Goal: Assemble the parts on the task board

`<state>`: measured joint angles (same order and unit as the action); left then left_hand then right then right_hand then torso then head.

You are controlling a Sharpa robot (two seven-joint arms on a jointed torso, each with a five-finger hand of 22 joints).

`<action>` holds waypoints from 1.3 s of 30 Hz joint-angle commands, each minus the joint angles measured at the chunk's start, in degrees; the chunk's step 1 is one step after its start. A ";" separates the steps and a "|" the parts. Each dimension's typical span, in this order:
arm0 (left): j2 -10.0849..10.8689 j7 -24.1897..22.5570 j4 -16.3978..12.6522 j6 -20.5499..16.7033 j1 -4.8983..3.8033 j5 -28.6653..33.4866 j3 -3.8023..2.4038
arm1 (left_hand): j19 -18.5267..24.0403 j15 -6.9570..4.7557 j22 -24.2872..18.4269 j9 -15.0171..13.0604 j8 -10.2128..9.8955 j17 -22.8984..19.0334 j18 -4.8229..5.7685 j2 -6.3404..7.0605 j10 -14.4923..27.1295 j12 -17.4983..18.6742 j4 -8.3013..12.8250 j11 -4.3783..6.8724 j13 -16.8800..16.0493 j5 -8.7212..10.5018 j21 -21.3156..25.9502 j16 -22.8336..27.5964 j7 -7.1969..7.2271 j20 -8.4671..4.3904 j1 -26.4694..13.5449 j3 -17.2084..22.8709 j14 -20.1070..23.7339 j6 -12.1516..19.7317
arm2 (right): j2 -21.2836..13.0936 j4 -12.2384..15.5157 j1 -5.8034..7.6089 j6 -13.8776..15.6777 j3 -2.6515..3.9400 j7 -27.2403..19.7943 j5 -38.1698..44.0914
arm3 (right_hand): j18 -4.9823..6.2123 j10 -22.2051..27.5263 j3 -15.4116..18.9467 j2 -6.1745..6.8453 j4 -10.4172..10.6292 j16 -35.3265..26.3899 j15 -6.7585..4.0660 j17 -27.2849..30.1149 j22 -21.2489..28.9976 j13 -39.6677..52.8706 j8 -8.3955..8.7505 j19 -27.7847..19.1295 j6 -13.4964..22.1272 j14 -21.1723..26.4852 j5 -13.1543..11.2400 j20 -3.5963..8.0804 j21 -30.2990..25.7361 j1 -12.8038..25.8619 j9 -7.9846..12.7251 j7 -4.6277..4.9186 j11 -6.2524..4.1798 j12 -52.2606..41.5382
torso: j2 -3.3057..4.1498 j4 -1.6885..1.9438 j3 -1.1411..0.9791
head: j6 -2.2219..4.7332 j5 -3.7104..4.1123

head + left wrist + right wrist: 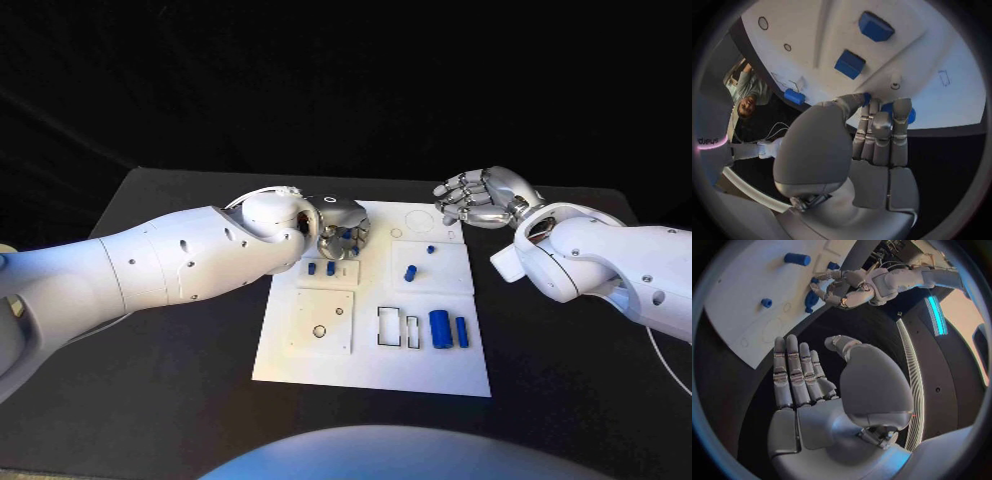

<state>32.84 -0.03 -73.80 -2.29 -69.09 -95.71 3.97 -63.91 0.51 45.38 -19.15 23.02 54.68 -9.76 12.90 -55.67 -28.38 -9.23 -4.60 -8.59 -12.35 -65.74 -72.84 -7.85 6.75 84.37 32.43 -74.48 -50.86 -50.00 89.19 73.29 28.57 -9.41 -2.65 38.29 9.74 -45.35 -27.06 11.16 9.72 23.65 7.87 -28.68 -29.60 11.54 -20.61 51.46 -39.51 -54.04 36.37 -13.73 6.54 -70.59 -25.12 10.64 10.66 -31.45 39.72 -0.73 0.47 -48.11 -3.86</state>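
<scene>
Blue parts (440, 328) on task board (371, 366)

We are seeing a dark room with light falling from above onto the white board (372, 365), which is glowing bright against the black table (173, 400). Glare is glinting off the left hand (340, 228) and right hand (488, 196). In the wrist views, straight edges are bending toward the rim, and a bluish tint is washing over everything.

R hand (811, 390) open over black table (729, 405); L hand (832, 290) at task board (748, 305) edge w/ blue parts (797, 259).
</scene>
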 commanded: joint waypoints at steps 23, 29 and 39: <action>1.04 -1.55 -0.88 -3.68 0.15 2.07 -0.21 | -3.87 -0.17 7.85 -0.82 -1.70 5.45 2.33 -1.91 -2.77 0.53 3.65 0.17 -1.17 0.99 -5.62 -4.42 -0.43 -0.33 -0.21 1.80 -3.86 -2.54 | 0.16 -0.06 -0.03 -0.30 0.02 -0.29 0.36 | 0.56 0.02 -0.29 0.02 0.11 -0.08 -0.08 0.12 0.27 -0.32 -0.42 0.30 0.23 0.32 0.05 -0.22 -0.29 -0.46 0.18 4.14 0.30 -0.49 | -0.05 -0.05 0.02 | 0.41 -0.19; 3.39 -1.59 -3.62 -5.34 0.14 4.68 -1.43 | -4.19 -0.09 8.42 -0.90 -1.91 5.86 2.41 -1.75 -2.82 1.00 3.52 0.09 -1.09 0.96 -5.98 -4.72 -0.44 -0.22 -0.75 1.81 -4.16 -2.66 | 0.10 -0.17 -0.03 -0.29 0.02 -0.31 0.36 | 0.56 0.03 -0.29 0.02 0.11 -0.07 -0.08 0.13 0.29 -0.36 -0.44 0.31 0.23 0.32 0.05 -0.22 -0.31 -0.46 0.20 4.14 0.30 -0.53 | -0.08 0.07 0.00 | 0.59 -0.08; 8.01 -1.06 -7.83 -5.82 -0.02 7.47 -3.52 | -4.63 -0.07 9.12 -1.00 -2.00 6.14 2.52 -1.61 -3.07 1.30 3.50 0.11 -1.07 0.92 -6.40 -4.96 -0.40 -0.17 -1.07 1.84 -4.41 -2.90 | 0.04 -0.40 -0.05 -0.29 0.02 -0.33 0.36 | 0.56 0.03 -0.29 0.02 0.11 -0.07 -0.08 0.13 0.29 -0.36 -0.44 0.31 0.23 0.32 0.05 -0.22 -0.31 -0.46 0.20 4.14 0.30 -0.53 | -0.14 0.25 -0.03 | 0.86 -0.12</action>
<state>40.68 -0.89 -81.16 -7.20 -69.05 -90.43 0.49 -67.99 0.41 54.42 -20.10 21.24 60.78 -8.38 11.09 -58.59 -27.28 -5.90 -4.33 -9.70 -11.50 -71.85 -77.49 -8.08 6.56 83.90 34.15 -78.43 -53.65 -49.96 88.84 73.27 28.55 -9.40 -2.67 38.29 9.74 -45.35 -27.06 11.16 9.72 23.64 7.87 -28.61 -29.38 11.27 -20.84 51.46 -39.51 -54.04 36.37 -13.73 6.54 -70.59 -25.00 10.64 10.65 -31.74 39.59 -0.54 0.46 -47.33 -3.91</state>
